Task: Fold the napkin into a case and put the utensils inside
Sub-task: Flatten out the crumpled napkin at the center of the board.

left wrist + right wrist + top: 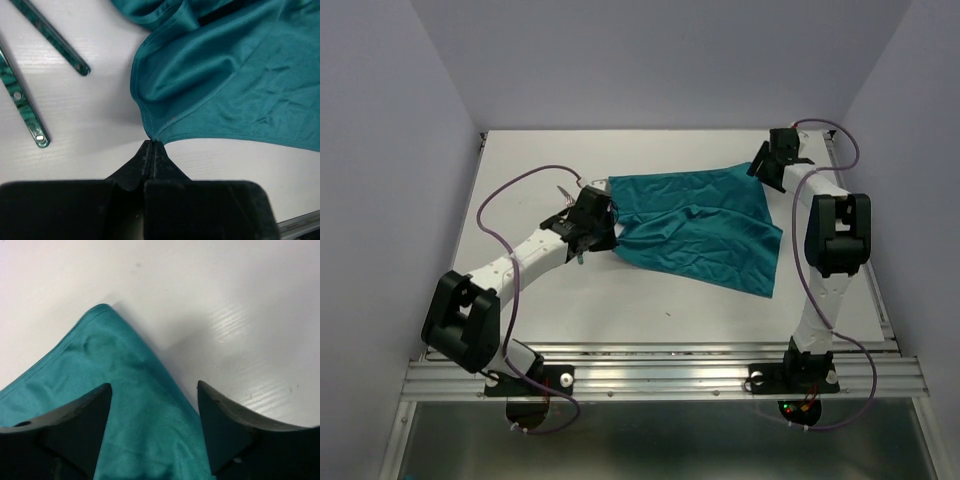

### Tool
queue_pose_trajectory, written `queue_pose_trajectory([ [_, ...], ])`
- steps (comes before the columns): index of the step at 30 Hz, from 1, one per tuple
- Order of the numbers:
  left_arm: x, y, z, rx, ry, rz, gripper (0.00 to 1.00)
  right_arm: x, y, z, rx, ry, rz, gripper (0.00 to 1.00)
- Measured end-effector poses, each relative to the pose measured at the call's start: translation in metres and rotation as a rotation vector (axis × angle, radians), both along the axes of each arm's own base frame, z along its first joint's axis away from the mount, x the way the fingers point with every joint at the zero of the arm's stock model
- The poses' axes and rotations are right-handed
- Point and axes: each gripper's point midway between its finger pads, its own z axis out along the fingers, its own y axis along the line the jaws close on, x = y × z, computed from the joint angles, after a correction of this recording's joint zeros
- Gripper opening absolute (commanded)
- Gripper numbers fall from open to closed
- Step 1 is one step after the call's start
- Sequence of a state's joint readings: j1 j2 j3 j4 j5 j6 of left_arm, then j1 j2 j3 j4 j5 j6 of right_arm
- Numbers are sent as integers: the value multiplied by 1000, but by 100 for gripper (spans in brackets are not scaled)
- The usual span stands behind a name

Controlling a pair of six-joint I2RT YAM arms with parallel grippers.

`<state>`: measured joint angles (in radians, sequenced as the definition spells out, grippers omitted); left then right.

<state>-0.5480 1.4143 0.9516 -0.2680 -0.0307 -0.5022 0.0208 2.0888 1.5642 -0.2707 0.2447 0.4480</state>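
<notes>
The top camera looks down from above and behind the arm bases, far enough to show the whole table [620, 300], with the napkin [695, 225] central. The left wrist camera sits close behind the left gripper [151, 145], facing the napkin's left corner, with utensils [50, 35] beside it. The right wrist camera, equally close, looks past the right gripper [155, 390] at the napkin's far right corner. All three views share the napkin.

The napkin [700, 225] sprawled across the middle of the tabletop [650, 310], filling the room between the two arms. Bare tabletop lay open along the near edge and the far strip. Two utensils [21, 100] lay near the left jaws, crowding that side.
</notes>
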Motion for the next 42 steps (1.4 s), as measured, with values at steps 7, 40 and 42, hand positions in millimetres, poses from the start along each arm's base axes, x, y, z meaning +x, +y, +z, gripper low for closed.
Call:
queue_pose_trajectory([
  [7,23,-15,18,-19,-51,-24,0,-16,0,32,1,-37,2,100],
  [40,27,-11,17,5,-60,-9,0,-300,37,-43,297,277,-132,74],
  [42,27,-10,17,7,-62,-7,0,-300,42,-43,302,277,-126,72],
])
